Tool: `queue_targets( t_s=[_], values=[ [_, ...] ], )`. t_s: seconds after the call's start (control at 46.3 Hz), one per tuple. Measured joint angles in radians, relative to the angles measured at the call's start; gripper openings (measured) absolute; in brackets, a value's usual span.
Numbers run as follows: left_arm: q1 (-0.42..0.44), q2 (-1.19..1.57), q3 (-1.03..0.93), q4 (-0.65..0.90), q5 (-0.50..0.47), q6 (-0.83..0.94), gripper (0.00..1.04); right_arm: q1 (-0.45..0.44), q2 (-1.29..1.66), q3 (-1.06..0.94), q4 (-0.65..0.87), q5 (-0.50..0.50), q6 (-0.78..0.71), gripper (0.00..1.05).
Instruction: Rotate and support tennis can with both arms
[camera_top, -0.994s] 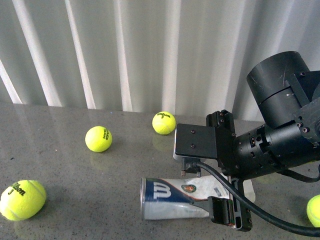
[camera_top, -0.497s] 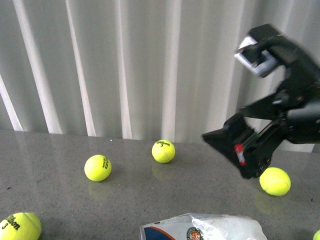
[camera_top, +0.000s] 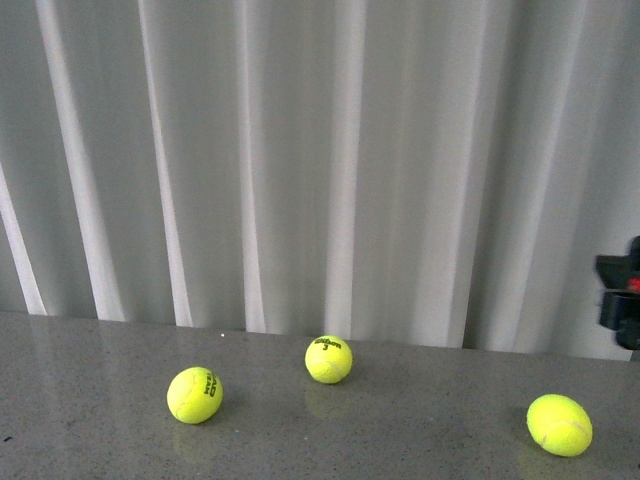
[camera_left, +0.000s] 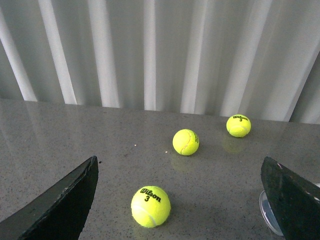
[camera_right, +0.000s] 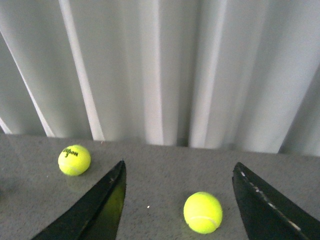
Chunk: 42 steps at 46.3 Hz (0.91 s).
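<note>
**Both claws gaping over the table, nothing in either**

My landmark is the yellow felt tennis ball with the black logo (camera_top: 328, 359), the one lying closest to the white pleated curtain (camera_top: 300, 160) on the grey speckled stone table (camera_top: 90, 440).

My left claw (camera_left: 179, 160) is spread wide and has hold of nothing. Its two black wedge-shaped fingers (camera_left: 65, 200) stand far apart, and bare table shows between them. From this wrist I see the logo ball far off by the curtain. A plainer yellow ball (camera_left: 185, 142) lies to its left and closer to me. A third yellow ball printed "3" (camera_left: 151, 206) lies closer still, between my fingers but touching neither.

The clear plastic tennis can (camera_left: 266, 216) shows only as a curved transparent rim low on the table, well forward of the logo ball. It lies right against one left finger; I cannot tell whether they touch. That finger hides the rest.

My right claw (camera_right: 178, 164) is also opened wide and empty. The logo ball sits beyond one black finger (camera_right: 95, 210). Another yellow tennis ball (camera_right: 202, 212) lies to its right and nearer me, between the fingers and touching neither.

From the body camera, only a small black piece of my right arm (camera_top: 620, 295), with a red spot, shows far to the right of the logo ball and above table level.
</note>
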Motion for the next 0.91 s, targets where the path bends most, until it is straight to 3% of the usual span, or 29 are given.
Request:
queue_targets(
  t_s=[0.086, 0.324, 0.627, 0.8, 0.908],
  values=[
    [0.0, 0.0, 0.0, 0.0, 0.003, 0.0, 0.98, -0.029, -0.086, -0.091, 0.036, -0.013, -0.015, 0.42],
    [0.0, 0.0, 0.0, 0.0, 0.002, 0.0, 0.98, -0.065, -0.237, -0.24, 0.024, -0.061, -0.026, 0.03],
    [0.0, 0.0, 0.0, 0.0, 0.002, 0.0, 0.98, -0.151, -0.426, -0.349, -0.06, -0.137, -0.026, 0.03],
    [0.0, 0.0, 0.0, 0.0, 0.003, 0.0, 0.98, -0.154, -0.485, -0.41, -0.046, -0.14, -0.026, 0.03],
    [0.0, 0.0, 0.0, 0.0, 0.002, 0.0, 0.98, -0.154, -0.57, -0.441, -0.119, -0.14, -0.026, 0.03]
  ],
)
